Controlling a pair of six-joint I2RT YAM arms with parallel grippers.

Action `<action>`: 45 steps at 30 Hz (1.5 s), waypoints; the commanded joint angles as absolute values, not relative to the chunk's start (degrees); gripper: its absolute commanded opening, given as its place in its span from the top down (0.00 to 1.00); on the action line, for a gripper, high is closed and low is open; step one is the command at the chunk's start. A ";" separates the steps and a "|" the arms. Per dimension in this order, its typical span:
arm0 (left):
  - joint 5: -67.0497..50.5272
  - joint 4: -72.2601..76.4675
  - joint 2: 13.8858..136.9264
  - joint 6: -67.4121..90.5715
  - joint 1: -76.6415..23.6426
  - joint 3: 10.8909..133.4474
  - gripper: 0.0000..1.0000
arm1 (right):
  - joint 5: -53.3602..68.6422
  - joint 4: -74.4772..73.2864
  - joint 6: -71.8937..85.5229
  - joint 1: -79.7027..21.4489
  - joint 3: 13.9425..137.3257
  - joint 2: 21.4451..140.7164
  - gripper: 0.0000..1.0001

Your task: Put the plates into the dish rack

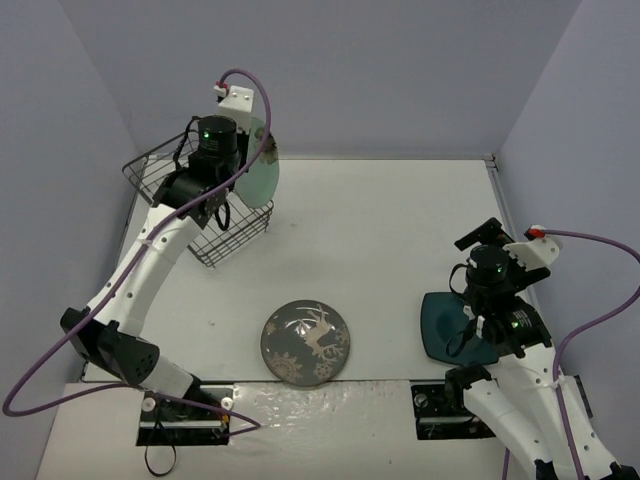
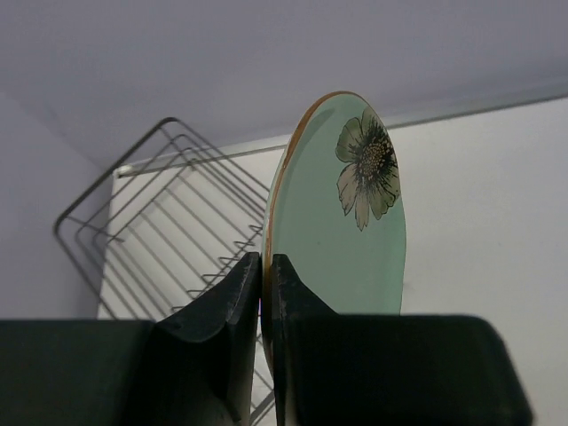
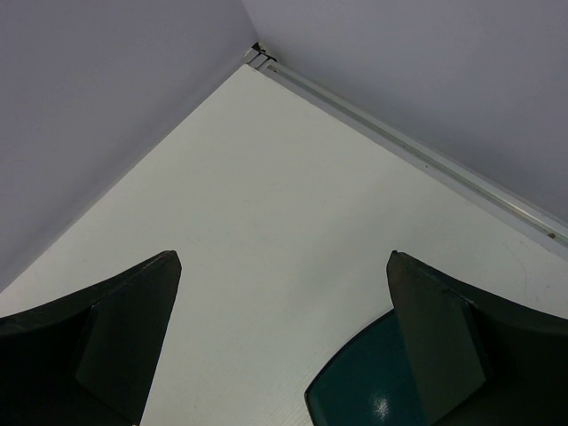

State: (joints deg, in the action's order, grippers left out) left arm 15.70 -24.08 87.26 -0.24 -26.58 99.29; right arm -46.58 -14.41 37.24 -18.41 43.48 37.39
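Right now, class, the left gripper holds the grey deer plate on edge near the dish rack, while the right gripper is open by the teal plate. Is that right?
Wrong plate. The left gripper holds the mint-green flower plate on edge near the dish rack, as the left wrist view shows; the grey deer plate lies flat on the table. The rest stands.
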 commanded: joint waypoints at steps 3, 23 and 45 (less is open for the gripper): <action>35.96 -26.65 81.59 4.16 -22.62 104.88 1.00 | -49.85 -11.81 38.32 -18.44 43.35 38.14 0.00; 59.04 -65.20 98.65 28.05 -16.28 125.28 1.00 | -50.19 -10.48 38.24 -18.37 43.23 42.82 0.00; 60.93 -75.76 109.97 29.83 -12.59 131.20 1.00 | -51.27 -10.67 38.11 -18.42 43.28 44.72 0.00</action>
